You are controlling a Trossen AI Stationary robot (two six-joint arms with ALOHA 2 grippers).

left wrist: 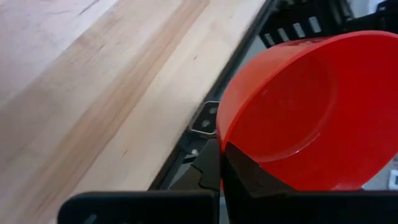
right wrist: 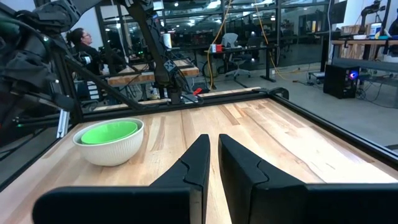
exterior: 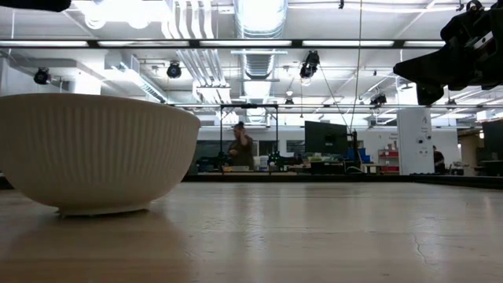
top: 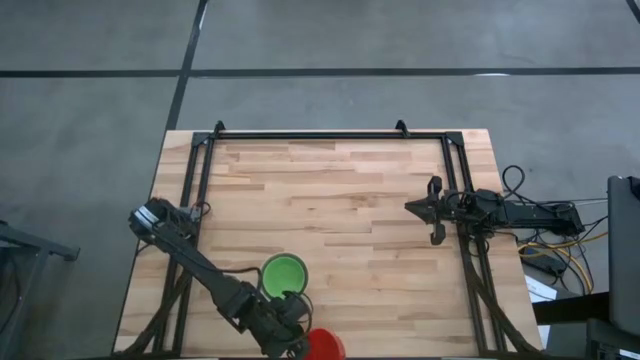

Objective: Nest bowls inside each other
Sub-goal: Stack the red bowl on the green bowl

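Worktop (top: 340, 190): pale wood planks inside a black frame; I read clock directions on the high view, 12 at the far edge.
Left gripper (top: 297, 343): at about 6 o'clock, right at the near edge of the worktop. I see it clamped on the red bowl's rim.
Red bowl (left wrist: 311, 112): held tilted in the left gripper, one dark finger (left wrist: 249, 177) lying inside the rim. In the high view it shows at the near edge, just beside the white bowl, toward 5 o'clock from it.
White bowl (top: 283, 275): ribbed, cream-coloured, upright on the worktop at about 7 o'clock, just on the 12 o'clock side of the left gripper. It fills the left side of the low view.
Green bowl (right wrist: 109, 132): bright green, seated inside the white bowl. I cannot tell whether one green bowl or several sit there.
Right gripper (top: 434, 208): waiting at about 3 o'clock, over the worktop, well apart from the bowls. Its wrist view shows the fingers (right wrist: 196, 165) nearly together with only a thin gap, nothing between them; I log it as closed.
Room: a person (exterior: 239, 146) stands far behind the worktop among desks and monitors.
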